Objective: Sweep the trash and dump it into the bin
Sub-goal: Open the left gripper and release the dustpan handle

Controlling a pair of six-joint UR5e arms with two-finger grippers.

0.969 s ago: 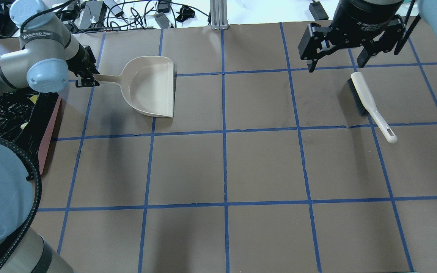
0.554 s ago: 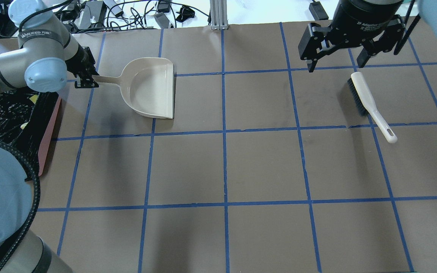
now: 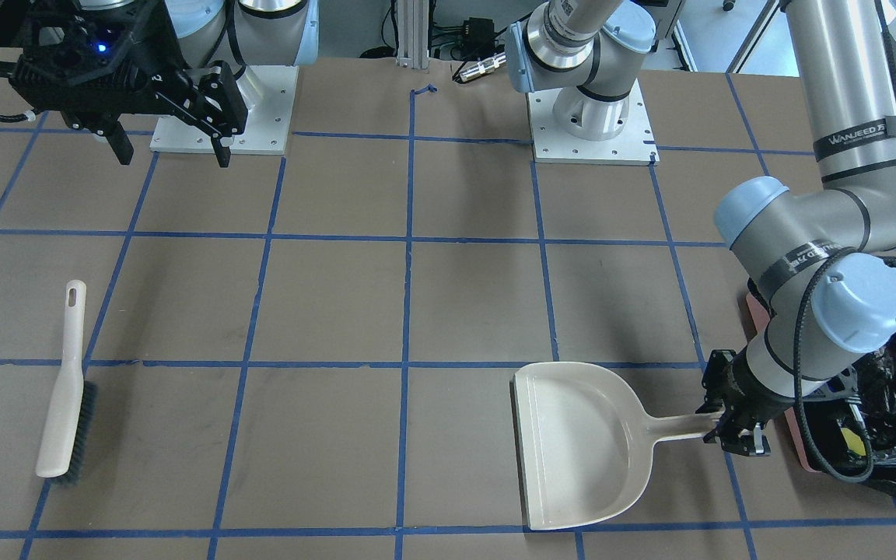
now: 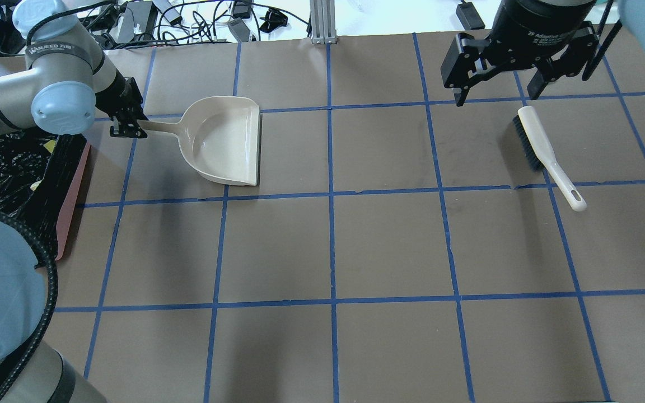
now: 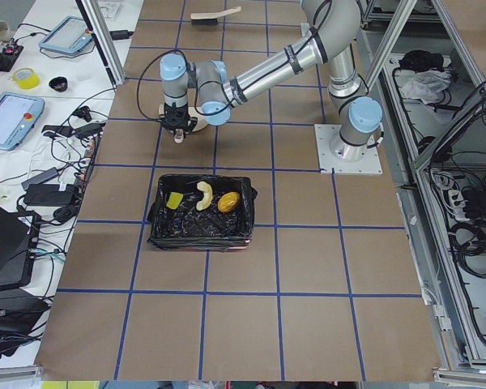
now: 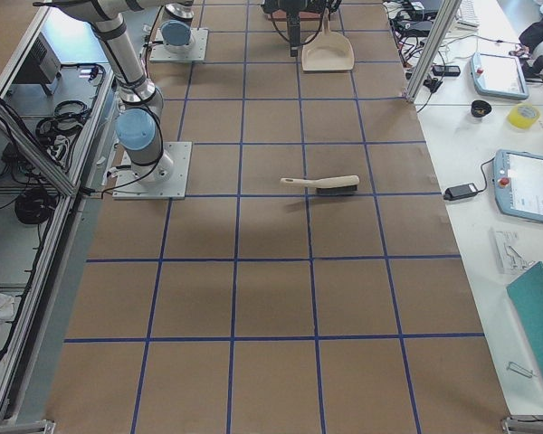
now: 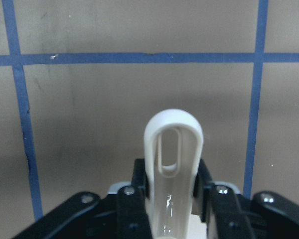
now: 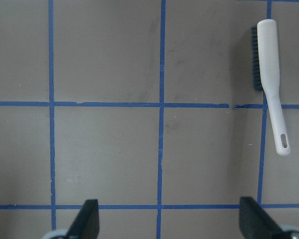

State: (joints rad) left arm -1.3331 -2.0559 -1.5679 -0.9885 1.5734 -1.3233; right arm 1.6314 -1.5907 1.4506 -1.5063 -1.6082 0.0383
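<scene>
My left gripper (image 4: 126,126) is shut on the handle of the empty beige dustpan (image 4: 227,140), which is level just right of the bin; the wrist view shows the handle (image 7: 173,149) between the fingers. The pink bin (image 5: 196,240) with its black bag holds the yellow sponge piece (image 5: 174,200), the tan croissant (image 5: 204,194) and the orange potato lump (image 5: 228,201). My right gripper (image 4: 497,96) is open and empty, up above the table beside the brush (image 4: 543,154).
The white brush with dark bristles (image 3: 67,389) lies flat on the brown mat on my right side. The bin's pink edge (image 4: 70,190) is on the mat's left side. Cables and devices lie beyond the far edge (image 4: 149,17).
My left gripper has moved the dustpan a little toward me and slightly right. The right arm and the brush have not moved.
</scene>
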